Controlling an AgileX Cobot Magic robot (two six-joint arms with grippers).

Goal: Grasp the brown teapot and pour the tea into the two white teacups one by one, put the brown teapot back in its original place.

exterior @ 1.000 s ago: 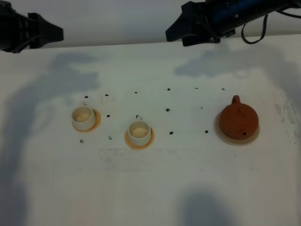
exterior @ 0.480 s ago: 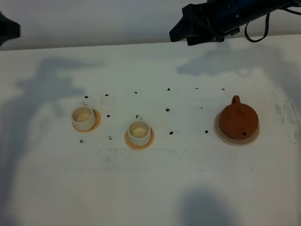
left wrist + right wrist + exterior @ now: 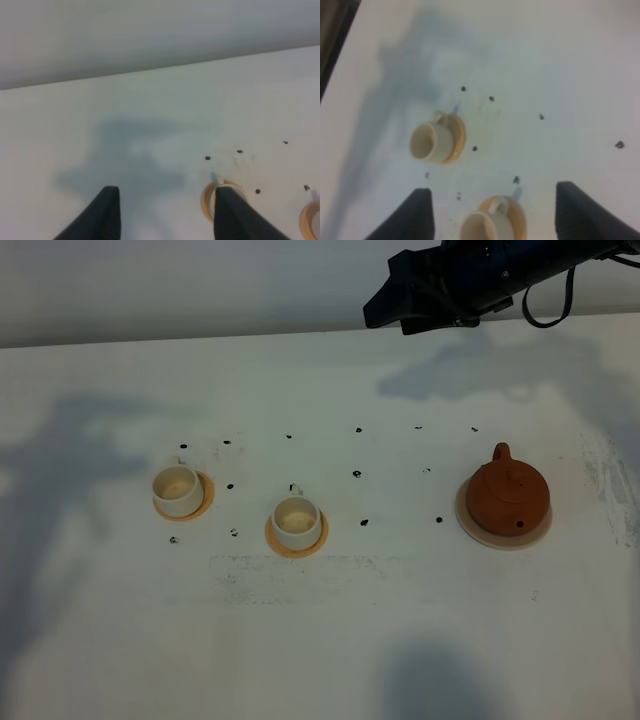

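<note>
The brown teapot (image 3: 508, 495) stands upright on the pale round disc (image 3: 470, 525) at the right of the table, lid on. The two white teacups sit on orange coasters, one at the left (image 3: 177, 489) and one nearer the middle (image 3: 296, 521); both look dry inside. My right gripper (image 3: 385, 308) hangs high over the table's far edge, well away from the teapot. Its wrist view shows it open (image 3: 493, 190) above both cups (image 3: 427, 141) (image 3: 482, 227). My left gripper (image 3: 167, 210) is open with nothing between its fingers. The left arm is out of the exterior view.
Small black dots (image 3: 357, 474) are scattered over the white table (image 3: 330, 640) between the cups and the teapot. An orange coaster (image 3: 206, 199) shows partly beside one left finger (image 3: 232, 215). A grey wall runs behind the table's far edge.
The left arm has drawn back out of the exterior view at the top left. The right arm has shifted slightly to the right. Teapot and cups have not moved.
</note>
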